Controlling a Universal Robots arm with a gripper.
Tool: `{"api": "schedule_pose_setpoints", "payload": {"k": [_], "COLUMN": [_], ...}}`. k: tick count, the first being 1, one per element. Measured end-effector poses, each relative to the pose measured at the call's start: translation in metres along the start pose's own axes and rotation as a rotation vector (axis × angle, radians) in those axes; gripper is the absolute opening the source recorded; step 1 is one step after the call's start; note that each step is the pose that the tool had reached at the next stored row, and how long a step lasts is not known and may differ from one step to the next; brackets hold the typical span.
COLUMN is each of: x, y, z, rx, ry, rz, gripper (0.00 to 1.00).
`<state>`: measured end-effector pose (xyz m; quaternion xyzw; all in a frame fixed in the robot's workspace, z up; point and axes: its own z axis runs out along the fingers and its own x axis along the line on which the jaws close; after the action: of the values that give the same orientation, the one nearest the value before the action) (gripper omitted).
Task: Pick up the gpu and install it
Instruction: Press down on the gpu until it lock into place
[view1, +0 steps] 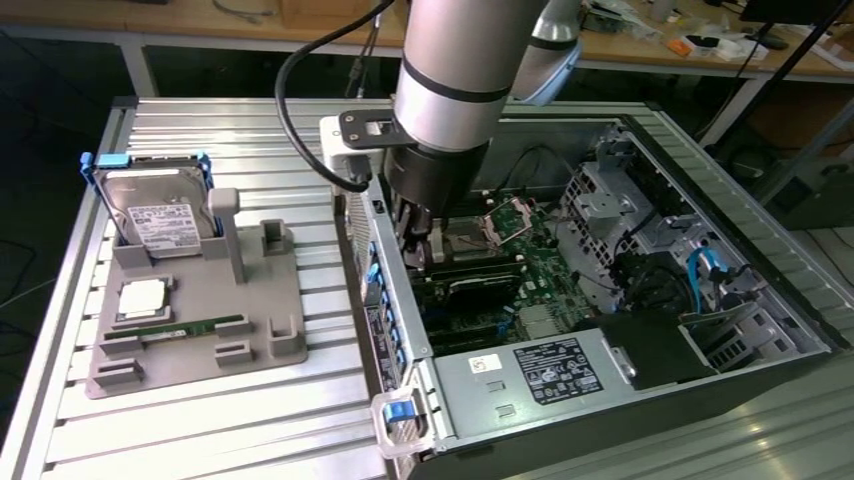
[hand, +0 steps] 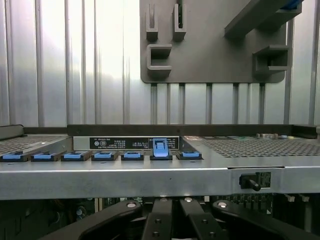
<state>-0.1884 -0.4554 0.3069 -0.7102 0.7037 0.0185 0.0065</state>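
Presently the arm's dark two-fingered gripper is seen lowered inside the open grey metal computer case, just beside its near wall. The fingers are drawn fully together; nothing is pinched between them. The gpu, a thin, dark, flat card, is seen directly under the gripper, lying across the green motherboard. A black sticker with white print is fixed above a row of blue slot latches, and a black-and-white label is borne by the power supply (neither can be read). On the grey plastic fixture a silver hard drive with a white label is held upright, its writing illegible.
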Motion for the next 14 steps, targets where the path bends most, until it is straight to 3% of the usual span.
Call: {"api": "schedule_pose_setpoints", "payload": {"k": [5, 11, 14], "x": [-0.001, -0.001, -0.001], "y": [0.0003, 0.0002, -0.0056], "z": [-0.0201, -0.0203, -0.0204], "rx": [-0.0008, -0.001, -0.001], "ry": [0.0013, 0.0014, 0.0015], "rz": [0.0, 0.0, 0.0], "gripper": [0.11, 0.11, 0.11]}}
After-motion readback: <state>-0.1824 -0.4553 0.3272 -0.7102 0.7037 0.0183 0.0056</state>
